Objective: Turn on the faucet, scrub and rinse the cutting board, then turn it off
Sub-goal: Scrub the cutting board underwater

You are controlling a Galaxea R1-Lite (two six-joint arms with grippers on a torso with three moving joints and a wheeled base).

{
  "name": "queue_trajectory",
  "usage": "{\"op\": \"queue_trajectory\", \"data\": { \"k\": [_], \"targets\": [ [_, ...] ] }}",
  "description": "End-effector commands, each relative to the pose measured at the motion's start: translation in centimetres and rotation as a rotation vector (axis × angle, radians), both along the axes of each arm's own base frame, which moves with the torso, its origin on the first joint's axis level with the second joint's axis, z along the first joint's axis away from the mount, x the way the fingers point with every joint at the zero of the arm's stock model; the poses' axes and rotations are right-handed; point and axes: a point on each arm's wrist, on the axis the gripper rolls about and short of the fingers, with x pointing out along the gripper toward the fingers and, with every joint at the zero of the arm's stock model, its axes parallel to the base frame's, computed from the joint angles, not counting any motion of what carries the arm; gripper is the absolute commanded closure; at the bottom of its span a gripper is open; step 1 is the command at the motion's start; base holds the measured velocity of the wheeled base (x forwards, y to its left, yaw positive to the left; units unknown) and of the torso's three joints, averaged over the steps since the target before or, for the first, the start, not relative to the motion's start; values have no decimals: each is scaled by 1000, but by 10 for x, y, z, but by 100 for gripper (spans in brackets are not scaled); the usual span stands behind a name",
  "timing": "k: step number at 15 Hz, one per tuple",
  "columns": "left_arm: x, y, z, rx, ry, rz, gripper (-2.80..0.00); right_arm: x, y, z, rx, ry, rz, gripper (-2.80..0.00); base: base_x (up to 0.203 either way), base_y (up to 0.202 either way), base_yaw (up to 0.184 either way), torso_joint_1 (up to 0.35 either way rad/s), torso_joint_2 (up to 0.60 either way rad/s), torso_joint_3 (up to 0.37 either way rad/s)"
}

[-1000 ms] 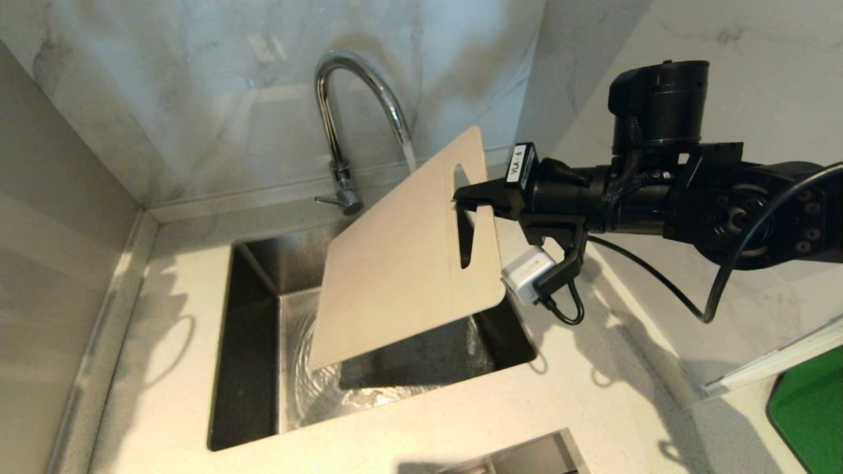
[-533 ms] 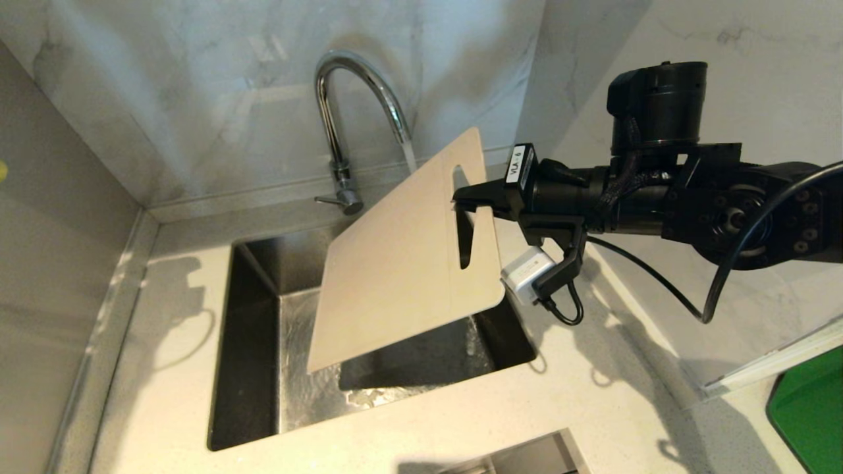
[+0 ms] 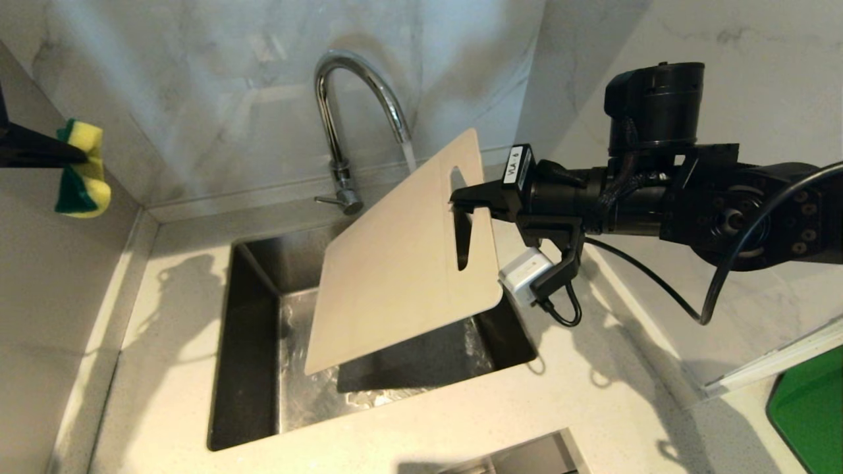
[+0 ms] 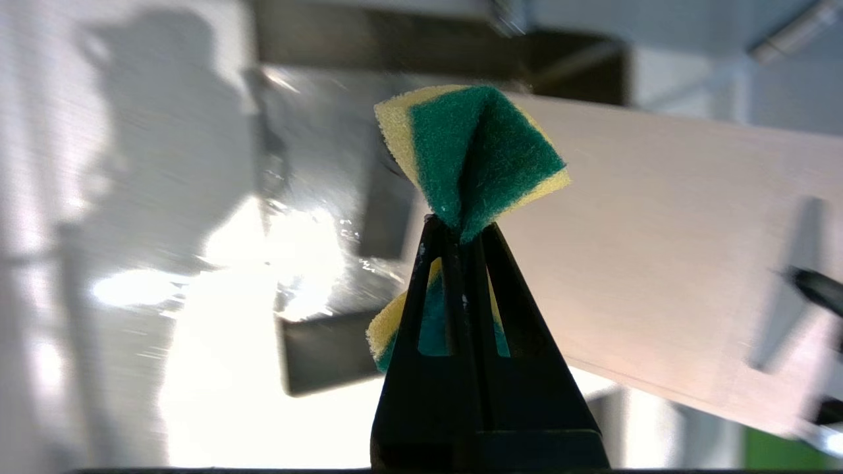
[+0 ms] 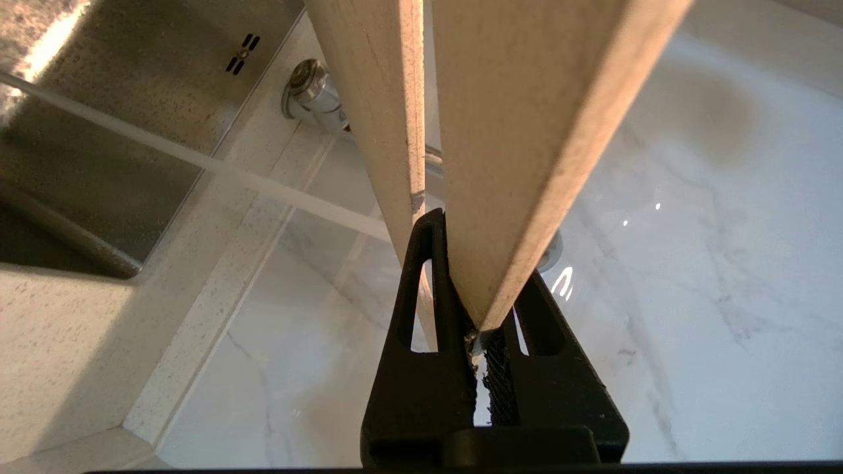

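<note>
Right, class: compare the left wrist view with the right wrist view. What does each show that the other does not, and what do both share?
Only the left wrist view shows the left gripper shut on the green-and-yellow sponge, folded between its fingers.

Only the right wrist view clearly shows the right gripper clamped on the strip beside the cutting board's handle slot, the faucet base on the counter, and a stream of water.

Both show the cutting board, the steel sink, the right gripper's fingertips and parts of the faucet.
</note>
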Motion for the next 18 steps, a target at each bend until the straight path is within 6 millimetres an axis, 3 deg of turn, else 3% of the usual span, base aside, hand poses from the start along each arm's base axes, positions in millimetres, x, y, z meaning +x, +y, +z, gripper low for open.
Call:
{"op": "queue_trajectory", "data": {
  "k": [1, 8, 14, 18],
  "targets": [
    [2, -20, -3, -50, 36, -73, 0, -3, 1, 0, -7, -12, 10, 0, 0, 0, 0, 0, 0, 0],
    [-2, -37, -7, -80, 65, -137, 0, -17, -5, -8, -20, 21, 7, 0, 0, 0, 0, 0, 0, 0],
    [-8, -75, -12, -164, 137, -263, 0, -26, 4, -3, -11, 11, 45, 0, 0, 0, 0, 0, 0, 0],
    [1, -100, -17, -244, 176, -302, 0, -30, 15, 3, 23, -27, 76, 0, 0, 0, 0, 0, 0, 0]
  ]
}}
